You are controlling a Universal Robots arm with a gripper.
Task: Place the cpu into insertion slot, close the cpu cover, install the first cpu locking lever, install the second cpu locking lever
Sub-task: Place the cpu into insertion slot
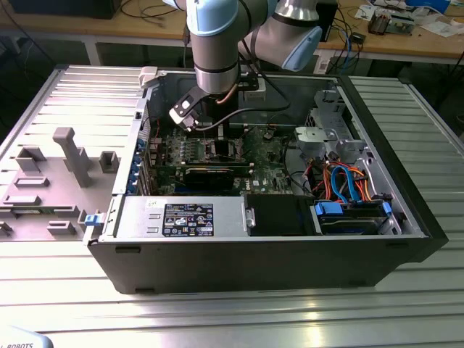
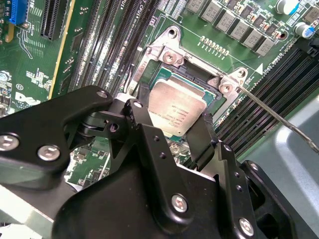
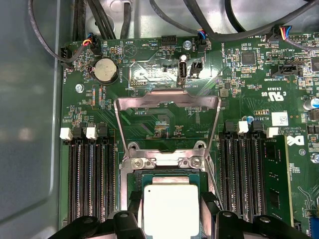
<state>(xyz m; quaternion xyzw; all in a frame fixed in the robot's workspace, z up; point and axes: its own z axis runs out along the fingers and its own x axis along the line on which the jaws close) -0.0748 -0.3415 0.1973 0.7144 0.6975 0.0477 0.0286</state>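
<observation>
My end effector (image 1: 221, 134) hung inside the open computer case (image 1: 254, 264), which lay on the slatted metal desk (image 1: 217, 312), and it pointed down at the green board near the middle of the case. In both wrist views its two black fingers (image 3: 134, 204) were drawn in to about the width of the cpu (image 3: 172, 211), one on each of two opposite edges, and they appeared to press against those edges, so I had the chip in my grip. The cpu lay flat with its silvery top facing up, square to the slot (image 3: 164, 160) and inside its metal rim. I could not tell whether it was fully seated in the slot or sat just above the socket floor. In the second wrist view the same chip (image 2: 178, 112) showed between my fingers (image 2: 199, 142), with the slot's rim and screws (image 2: 169, 55) beyond it. The cover (image 3: 168, 98) was swung up and back from the slot, its frame open, and bare board showed through its window. A thin locking lever (image 2: 274, 114) angled away from one corner of the slot, unlatched. Long black memory slots (image 3: 87, 179) ran along both sides of the slot.
</observation>
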